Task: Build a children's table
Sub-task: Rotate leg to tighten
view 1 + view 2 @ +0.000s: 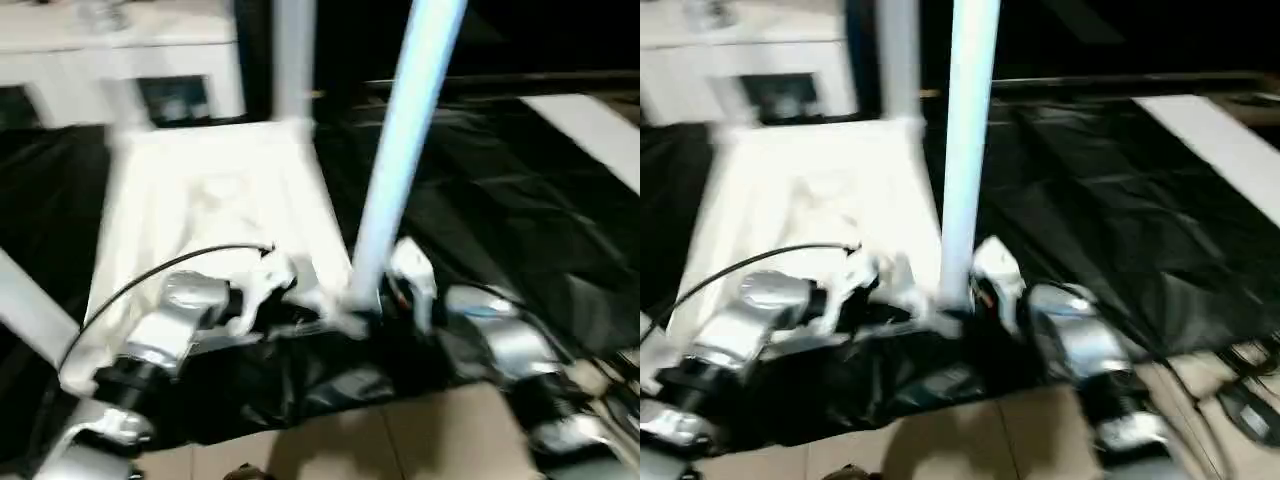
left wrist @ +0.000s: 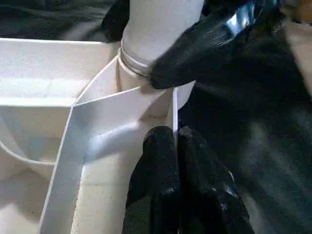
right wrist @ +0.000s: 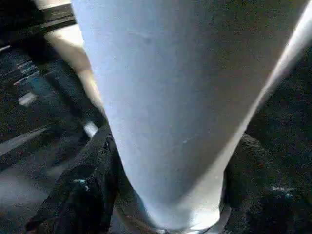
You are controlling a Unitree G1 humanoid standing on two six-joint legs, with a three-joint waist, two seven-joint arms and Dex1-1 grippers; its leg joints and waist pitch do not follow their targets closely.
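At the far left a white cabinet (image 1: 120, 70) stood against the back of the room, with dark glass panes in its front; black plastic sheeting (image 1: 500, 200) covered most of the floor, and bare tan floor (image 1: 400, 430) showed along the near edge. On the sheeting lay the table top (image 1: 210, 200), underside up, its white ribs showing; a leg (image 1: 292, 60) rose from its far right corner. The left gripper (image 2: 170, 161) rested at the near right corner of the top, its two black fingers pinching the top's thin rim wall between them beside the socket. A second leg (image 1: 400, 150) stood upright in that near right corner socket (image 2: 146, 92), slightly tilted; the right gripper (image 1: 385, 290) was closed around its base, black fingers (image 2: 195, 48) on either side. Further right a pale strip (image 1: 590, 130) lay across the sheeting.
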